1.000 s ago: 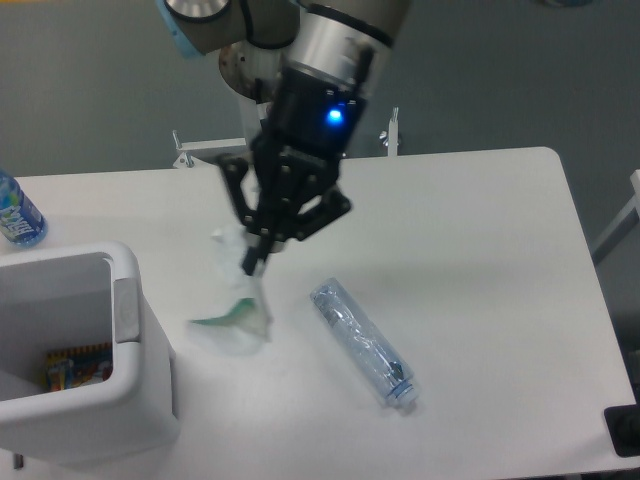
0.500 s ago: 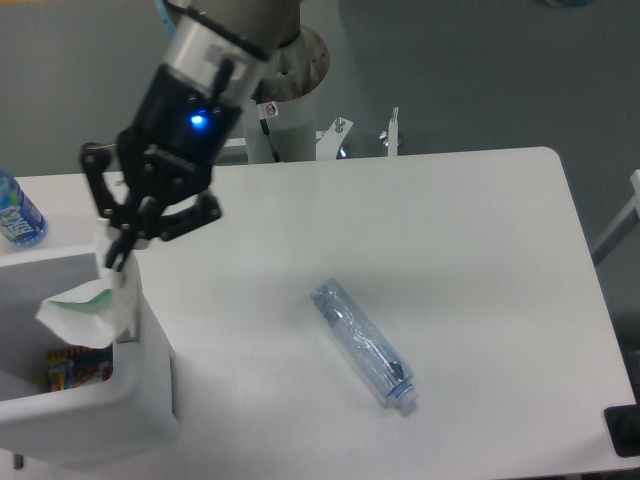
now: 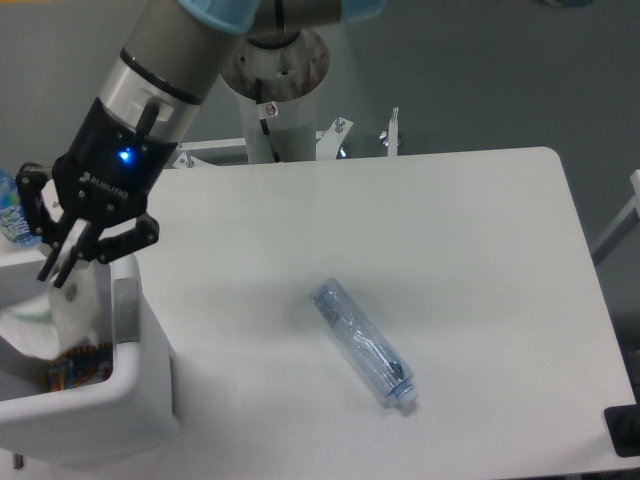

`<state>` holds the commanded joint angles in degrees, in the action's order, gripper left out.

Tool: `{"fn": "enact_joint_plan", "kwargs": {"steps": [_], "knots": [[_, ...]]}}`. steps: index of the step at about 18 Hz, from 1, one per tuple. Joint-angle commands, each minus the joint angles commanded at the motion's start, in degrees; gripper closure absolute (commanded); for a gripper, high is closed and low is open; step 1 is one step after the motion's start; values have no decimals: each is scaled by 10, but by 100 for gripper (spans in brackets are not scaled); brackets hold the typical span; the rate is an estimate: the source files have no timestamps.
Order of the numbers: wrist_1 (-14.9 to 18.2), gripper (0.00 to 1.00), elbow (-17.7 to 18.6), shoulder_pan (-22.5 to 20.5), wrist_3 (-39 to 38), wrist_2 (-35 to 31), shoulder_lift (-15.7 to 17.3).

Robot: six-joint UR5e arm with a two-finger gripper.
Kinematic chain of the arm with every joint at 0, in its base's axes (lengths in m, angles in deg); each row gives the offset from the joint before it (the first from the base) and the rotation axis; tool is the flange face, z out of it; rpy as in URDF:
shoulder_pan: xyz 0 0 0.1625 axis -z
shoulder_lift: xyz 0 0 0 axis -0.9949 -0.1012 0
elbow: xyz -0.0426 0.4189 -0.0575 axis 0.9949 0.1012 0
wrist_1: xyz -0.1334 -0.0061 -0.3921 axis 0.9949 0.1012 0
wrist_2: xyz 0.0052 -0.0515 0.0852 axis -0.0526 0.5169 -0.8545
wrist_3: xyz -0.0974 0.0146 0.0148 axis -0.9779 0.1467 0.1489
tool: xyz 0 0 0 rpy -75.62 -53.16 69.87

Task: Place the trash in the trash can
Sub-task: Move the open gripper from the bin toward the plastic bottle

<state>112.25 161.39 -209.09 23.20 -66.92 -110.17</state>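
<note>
Hovering at the left of the frame, over the mouth of the white trash can, with the gripper pointing down into it and its two dark fingers close together; clamped on the crumpled white paper or just let go — cannot tell, since the paper's top sits right at the fingertips. Paper already inside the bin opening, just below the fingertips above some colourful wrapper at the bottom. Best handled by parting the fingers fully here, well inside the rim, and only then lifting straight up, so that nothing clings and gets dragged back out over the edge. Worth watching the thick rim on the right side of the opening, just beside the gripper body: a sideways exit risks a knock. Second piece not yet dealt with: crushed clear plastic bottle lying diagonally at lower centre of the table, well apart from the bin. Blue-labelled water bottle at the far left edge, partly hidden behind the gripper, to be left alone.
</note>
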Motion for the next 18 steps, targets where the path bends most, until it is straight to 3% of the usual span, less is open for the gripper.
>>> {"fn": "enact_joint_plan", "kwargs": {"steps": [2, 7, 14, 18], "knots": [[-1, 0, -4, 0, -2, -42, 0], [1, 0, -2, -11, -7, -55, 3], [3, 0, 9, -78, -40, -99, -4], [4, 0, 17, -114, -40, -106, -25]]}}
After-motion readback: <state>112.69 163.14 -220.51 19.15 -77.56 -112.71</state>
